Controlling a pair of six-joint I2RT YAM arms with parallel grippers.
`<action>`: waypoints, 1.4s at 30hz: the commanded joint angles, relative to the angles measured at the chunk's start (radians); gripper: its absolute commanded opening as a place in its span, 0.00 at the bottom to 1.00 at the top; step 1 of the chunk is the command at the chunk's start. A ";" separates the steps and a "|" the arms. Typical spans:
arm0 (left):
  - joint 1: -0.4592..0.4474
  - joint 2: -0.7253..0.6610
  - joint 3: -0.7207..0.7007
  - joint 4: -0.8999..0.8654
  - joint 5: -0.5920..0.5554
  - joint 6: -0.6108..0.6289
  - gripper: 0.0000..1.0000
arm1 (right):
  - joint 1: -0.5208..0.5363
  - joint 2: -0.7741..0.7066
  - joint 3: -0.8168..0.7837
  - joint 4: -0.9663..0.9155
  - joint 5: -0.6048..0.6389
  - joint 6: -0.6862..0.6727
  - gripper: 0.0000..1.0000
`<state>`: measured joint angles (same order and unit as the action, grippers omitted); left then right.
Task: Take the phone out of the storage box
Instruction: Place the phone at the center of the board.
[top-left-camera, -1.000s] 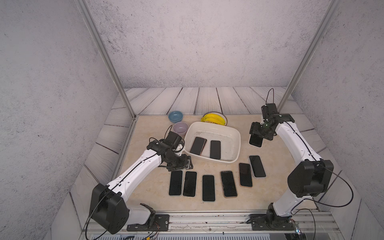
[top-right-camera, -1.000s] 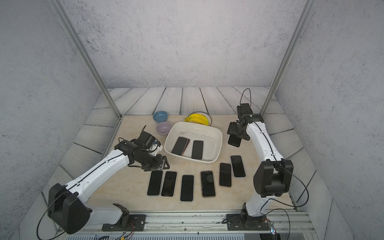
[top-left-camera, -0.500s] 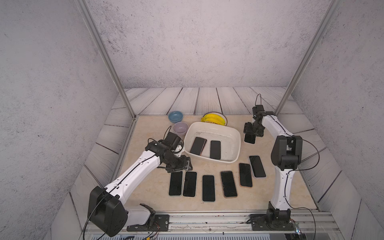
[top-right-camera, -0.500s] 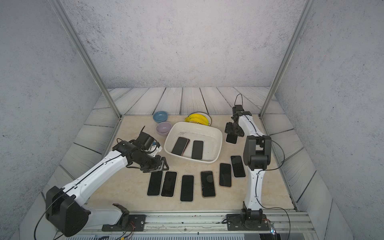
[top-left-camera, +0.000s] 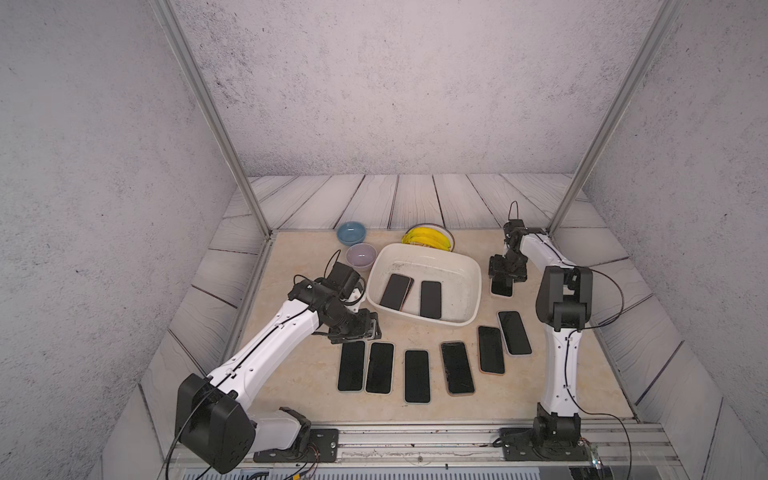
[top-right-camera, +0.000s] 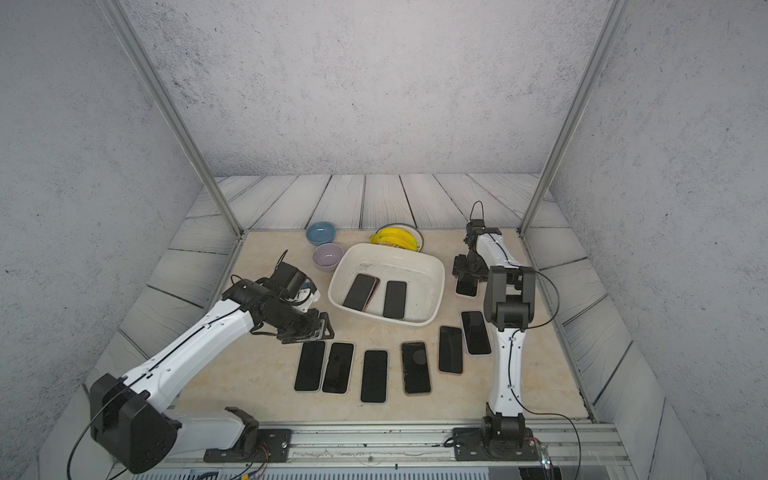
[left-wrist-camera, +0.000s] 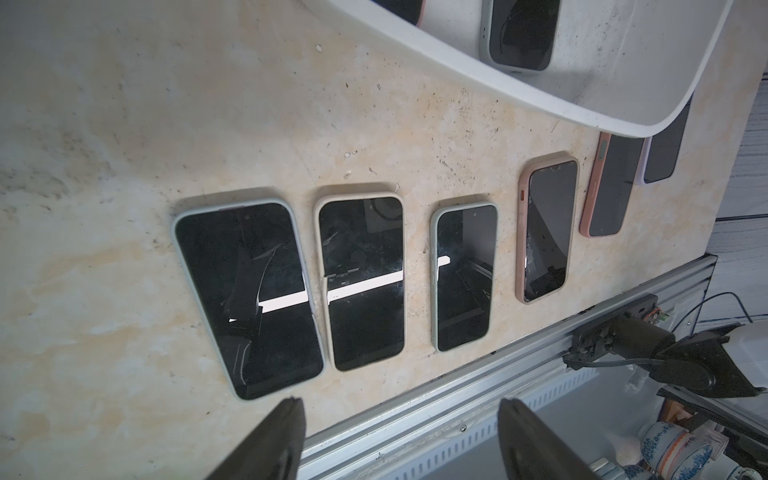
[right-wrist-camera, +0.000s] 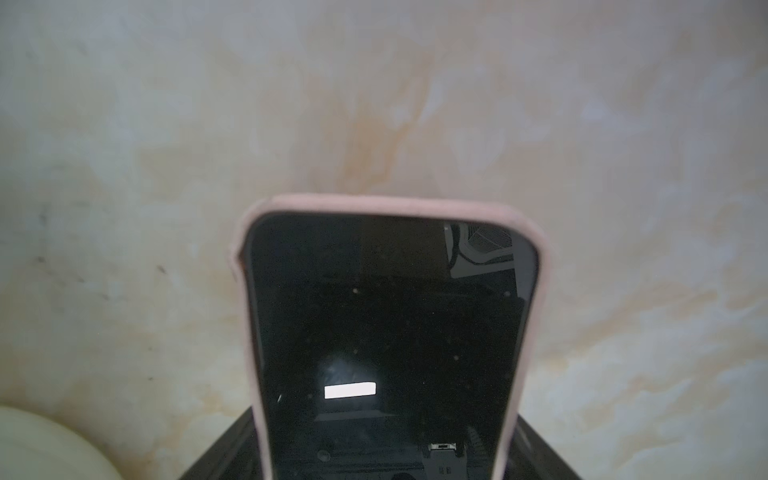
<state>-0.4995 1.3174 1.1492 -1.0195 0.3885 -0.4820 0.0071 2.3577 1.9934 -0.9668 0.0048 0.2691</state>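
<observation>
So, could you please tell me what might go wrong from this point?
1. The right gripper holds the pink-cased phone by one end, beside the storage box; it could slip or tip while being set down.
2. In the box, the angled phone nearly touches the grey-cased phone; jaws reaching for one may drag the other.
3. The left gripper hangs open close to the leftmost phone of the row; a careless move could nudge it.

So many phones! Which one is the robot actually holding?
The pink-cased phone, gripped in the right hand just outside the storage box; the other phones lie untouched.
</observation>
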 joint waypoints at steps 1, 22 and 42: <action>0.007 0.020 0.020 -0.002 0.011 0.006 0.79 | -0.004 -0.040 -0.077 -0.021 -0.014 0.026 0.66; 0.009 0.014 -0.021 0.047 0.070 -0.003 0.79 | 0.071 -0.278 -0.538 0.111 -0.105 0.067 0.67; 0.013 -0.013 -0.037 0.054 0.045 -0.026 0.79 | 0.159 -0.316 -0.510 0.089 -0.152 0.078 0.86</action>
<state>-0.4992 1.3136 1.1229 -0.9604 0.4480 -0.5053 0.1478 2.0705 1.5120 -0.8402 -0.0807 0.3576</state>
